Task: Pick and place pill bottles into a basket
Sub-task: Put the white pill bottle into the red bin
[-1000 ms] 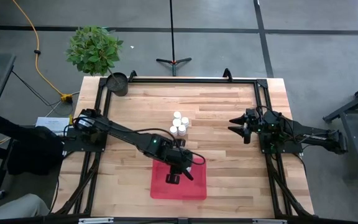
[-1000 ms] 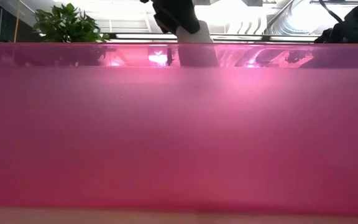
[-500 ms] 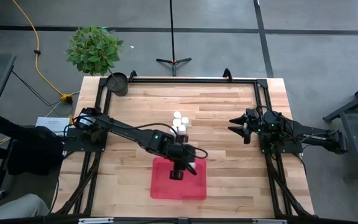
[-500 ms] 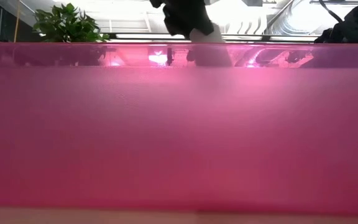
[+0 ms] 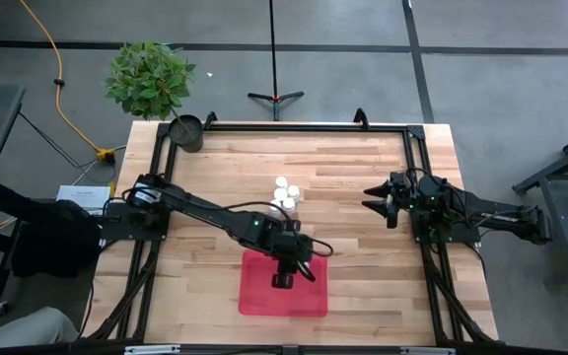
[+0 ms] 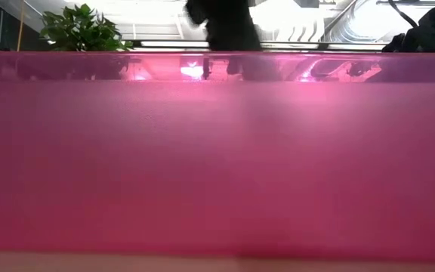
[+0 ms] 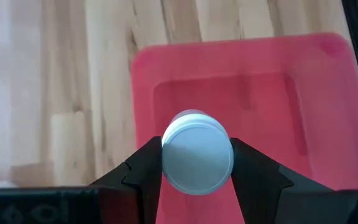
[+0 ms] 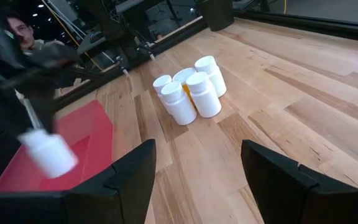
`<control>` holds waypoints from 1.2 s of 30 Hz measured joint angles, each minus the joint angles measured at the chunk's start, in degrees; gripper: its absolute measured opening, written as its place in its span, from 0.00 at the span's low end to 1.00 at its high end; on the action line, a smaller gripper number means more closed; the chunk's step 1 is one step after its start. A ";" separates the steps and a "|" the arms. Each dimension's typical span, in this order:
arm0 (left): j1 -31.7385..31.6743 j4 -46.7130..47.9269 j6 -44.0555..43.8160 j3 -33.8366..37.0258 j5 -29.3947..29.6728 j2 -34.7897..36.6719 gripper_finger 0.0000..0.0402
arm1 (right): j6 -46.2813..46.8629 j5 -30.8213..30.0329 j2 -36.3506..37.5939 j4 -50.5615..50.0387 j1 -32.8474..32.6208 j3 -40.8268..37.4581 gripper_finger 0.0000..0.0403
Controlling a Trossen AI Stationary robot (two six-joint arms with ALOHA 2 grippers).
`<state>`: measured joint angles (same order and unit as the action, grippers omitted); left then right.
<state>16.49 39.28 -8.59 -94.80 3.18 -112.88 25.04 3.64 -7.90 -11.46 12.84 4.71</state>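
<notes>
Probably a robotics lab: grey concrete floor (image 5: 363, 69), black-framed wooden table (image 5: 343, 177), tripod stand (image 5: 274, 96), yellow cable (image 5: 62, 89).

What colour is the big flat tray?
The tray is see-through red, almost pink. The left wrist view shows it best.

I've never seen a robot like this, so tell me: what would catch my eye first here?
First, the bright red basket near the front edge of the wooden table, with the left arm's fingers shut on a white-capped pill bottle held over it. Next, a small cluster of white-capped bottles standing mid-table. The right gripper waits, open, at the table's right side.
</notes>
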 joint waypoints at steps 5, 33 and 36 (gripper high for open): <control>0.00 -2.24 -0.69 -0.11 -1.10 -0.65 0.49 | -0.02 0.30 -0.21 0.01 -0.02 0.00 0.56; -1.16 -1.33 -0.17 -3.80 -1.60 -5.26 0.49 | -0.02 1.49 -1.53 0.79 0.00 -0.09 0.56; -1.14 -2.28 -0.22 -3.97 -2.44 -6.02 0.49 | -0.02 1.50 -1.51 0.81 0.00 -0.09 0.56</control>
<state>15.35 37.01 -8.81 -98.77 0.74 -118.90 25.02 5.14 -9.41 -10.66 12.84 4.62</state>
